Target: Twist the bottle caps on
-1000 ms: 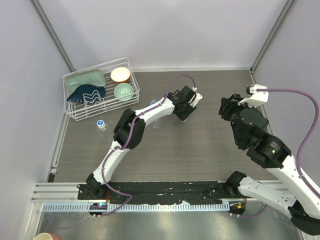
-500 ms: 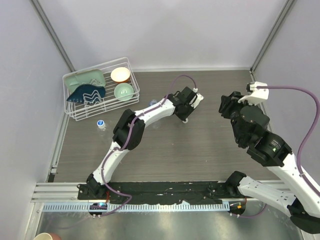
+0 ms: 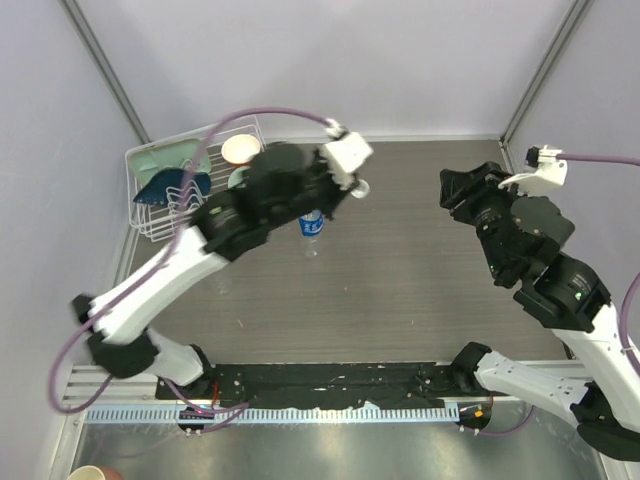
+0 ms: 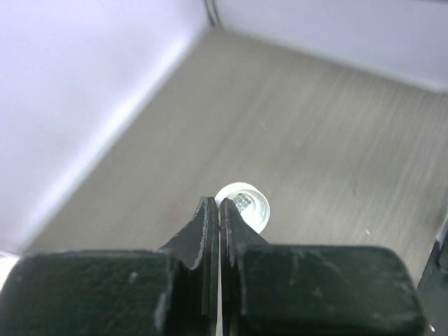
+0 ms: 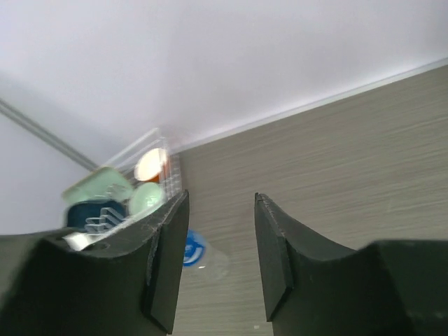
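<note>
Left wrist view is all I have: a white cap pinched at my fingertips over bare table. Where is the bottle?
Observer: In the top view, the blue-labelled bottle is just left of the bottle cap, beside the left arm's wrist.
Operator: Is the right gripper holding it?
Observer: No. The right gripper is open and empty, well to the bottle's right.
Operator: Anything else on that side?
Observer: A wire dish rack with a cream bowl stands at the table's far left.
</note>
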